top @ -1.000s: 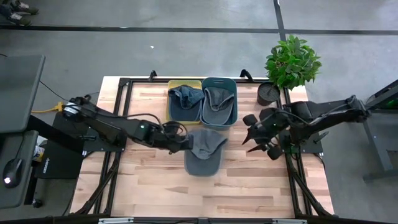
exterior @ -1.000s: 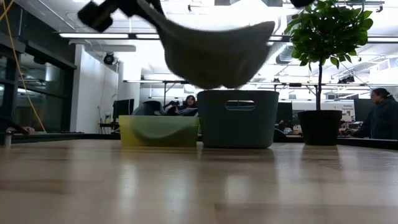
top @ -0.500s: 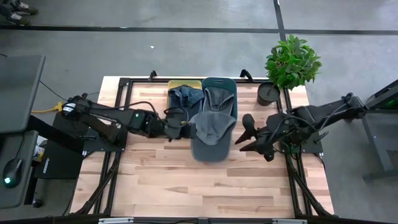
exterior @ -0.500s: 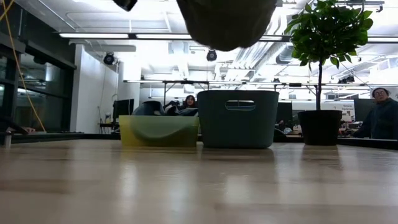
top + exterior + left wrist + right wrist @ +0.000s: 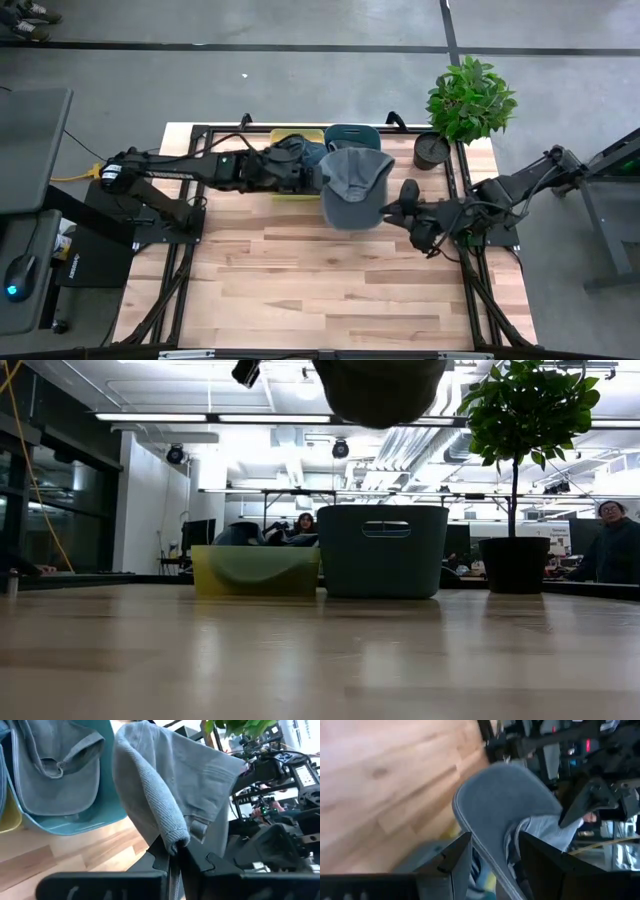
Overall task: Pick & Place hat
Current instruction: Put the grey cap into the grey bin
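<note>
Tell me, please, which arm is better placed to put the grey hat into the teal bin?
The left. Its gripper is shut on the grey hat and holds it in the air over the teal bin. The right gripper is open, beside the hat at the table's right side, holding nothing.

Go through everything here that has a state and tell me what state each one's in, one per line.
Grey hat: lifted off the table, hanging over the teal bin.
Left gripper: shut on the grey hat's edge.
Right gripper: open, holding nothing, beside the hanging hat.
Teal bin: holds a grey hat already.
Yellow bin: holds a dark blue hat.
Potted plant: upright at the table's far right corner.
</note>
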Robot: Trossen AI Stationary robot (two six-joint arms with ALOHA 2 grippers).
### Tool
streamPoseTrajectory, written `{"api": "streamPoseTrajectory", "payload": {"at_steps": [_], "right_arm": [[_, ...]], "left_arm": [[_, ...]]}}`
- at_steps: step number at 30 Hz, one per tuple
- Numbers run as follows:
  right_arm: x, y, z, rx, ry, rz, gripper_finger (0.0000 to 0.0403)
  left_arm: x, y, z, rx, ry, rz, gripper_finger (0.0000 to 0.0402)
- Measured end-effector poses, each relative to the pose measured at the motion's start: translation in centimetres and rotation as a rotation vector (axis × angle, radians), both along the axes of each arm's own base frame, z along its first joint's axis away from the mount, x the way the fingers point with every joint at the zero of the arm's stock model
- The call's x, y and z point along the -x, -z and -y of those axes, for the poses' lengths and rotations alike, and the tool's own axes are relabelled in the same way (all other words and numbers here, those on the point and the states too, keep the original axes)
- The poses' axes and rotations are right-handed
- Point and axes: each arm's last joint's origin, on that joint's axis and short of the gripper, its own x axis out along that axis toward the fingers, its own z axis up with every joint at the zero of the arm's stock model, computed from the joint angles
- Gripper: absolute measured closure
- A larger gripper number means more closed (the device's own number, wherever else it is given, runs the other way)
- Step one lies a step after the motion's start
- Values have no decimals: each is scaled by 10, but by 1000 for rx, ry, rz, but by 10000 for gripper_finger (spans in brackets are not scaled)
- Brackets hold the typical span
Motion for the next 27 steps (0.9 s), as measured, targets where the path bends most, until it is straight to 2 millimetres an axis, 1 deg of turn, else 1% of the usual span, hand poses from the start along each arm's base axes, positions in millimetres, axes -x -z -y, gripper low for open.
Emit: {"api": "streamPoseTrajectory", "payload": {"at_steps": [7,18,23,27], "right_arm": [[4,5,4,79,70,-50,246],[4,6,4,69,45,-62,248],[4,6,5,94,76,-64,249],[6,6,0,90,55,-60,249]], "left_arm": [[-3,-5,-7,-7,2,57,389],[-5,-13,-9,-20,16,138,389],[-5,-13,-9,-27,11,136,389],[-5,-13,-9,-27,11,136,389]]}}
